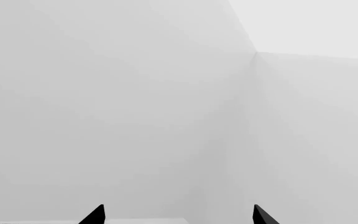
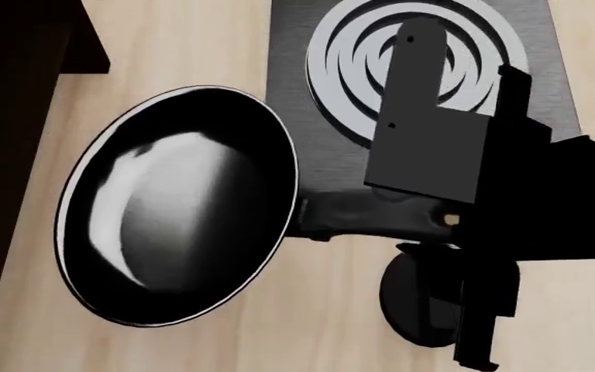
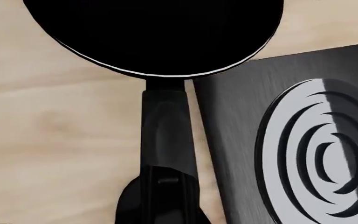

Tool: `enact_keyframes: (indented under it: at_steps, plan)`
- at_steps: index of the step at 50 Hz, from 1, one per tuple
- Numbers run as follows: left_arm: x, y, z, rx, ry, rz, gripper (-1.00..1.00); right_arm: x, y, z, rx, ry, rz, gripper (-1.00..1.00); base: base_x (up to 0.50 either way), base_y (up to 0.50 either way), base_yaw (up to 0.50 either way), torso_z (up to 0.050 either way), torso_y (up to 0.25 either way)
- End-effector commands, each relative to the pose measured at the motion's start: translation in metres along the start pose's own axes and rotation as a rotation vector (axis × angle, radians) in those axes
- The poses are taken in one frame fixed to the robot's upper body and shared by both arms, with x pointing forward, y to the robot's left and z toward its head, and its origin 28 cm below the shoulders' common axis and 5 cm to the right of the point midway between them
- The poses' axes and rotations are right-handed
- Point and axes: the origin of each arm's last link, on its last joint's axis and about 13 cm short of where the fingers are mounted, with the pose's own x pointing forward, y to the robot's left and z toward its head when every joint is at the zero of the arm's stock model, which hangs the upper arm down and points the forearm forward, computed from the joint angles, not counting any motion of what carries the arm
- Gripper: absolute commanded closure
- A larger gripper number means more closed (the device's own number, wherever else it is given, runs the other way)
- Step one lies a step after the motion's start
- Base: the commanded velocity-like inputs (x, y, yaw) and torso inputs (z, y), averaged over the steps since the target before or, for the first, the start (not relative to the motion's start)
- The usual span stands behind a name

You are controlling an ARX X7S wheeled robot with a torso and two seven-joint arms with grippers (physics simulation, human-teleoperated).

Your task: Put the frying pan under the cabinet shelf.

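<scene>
My right tool (image 2: 452,232) grips the frying pan (image 2: 179,205) by its stiff handle; heavy, front-weighted. Left tool (image 1: 179,215) gapes empty.

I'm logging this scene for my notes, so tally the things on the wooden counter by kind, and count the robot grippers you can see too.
Frying pan: 1
Burner plate: 1
Dark cabinet: 1
Round black object: 1
Grippers: 2, the right gripper on the pan's handle, the left gripper facing blank white walls
Total: 6
</scene>
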Motion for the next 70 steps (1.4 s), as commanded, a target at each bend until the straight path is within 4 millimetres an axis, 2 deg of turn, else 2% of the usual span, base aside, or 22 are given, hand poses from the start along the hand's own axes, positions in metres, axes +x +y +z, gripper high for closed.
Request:
enact_keyframes:
  at_steps: [1, 16, 38, 64, 70]
  plan:
    - [0.0, 0.0, 0.0, -0.007, 0.002, 0.0, -1.0, -0.001, -0.003, 0.02, -0.07, -0.015, -0.022, 1.0, 0.0, 0.0, 0.0, 0.0, 0.0]
    - [0.0, 0.0, 0.0, -0.013, 0.011, -0.008, -1.0, 0.021, -0.004, 0.03, -0.103, 0.0, 0.03, 1.0, 0.0, 0.0, 0.0, 0.0, 0.001]
    - [-0.001, 0.0, -0.001, -0.037, 0.028, -0.024, -1.0, 0.056, -0.021, 0.045, -0.111, -0.032, 0.061, 1.0, 0.0, 0.0, 0.0, 0.001, 0.001]
    - [-0.001, 0.0, -0.001, -0.054, 0.039, -0.032, -1.0, 0.088, -0.017, 0.068, -0.159, -0.063, 0.151, 1.0, 0.0, 0.0, 0.0, 0.0, 0.001]
    - [-0.002, -0.001, -0.001, -0.057, 0.043, -0.037, -1.0, 0.101, -0.017, 0.067, -0.156, -0.065, 0.169, 1.0, 0.0, 0.0, 0.0, 0.002, 0.002]
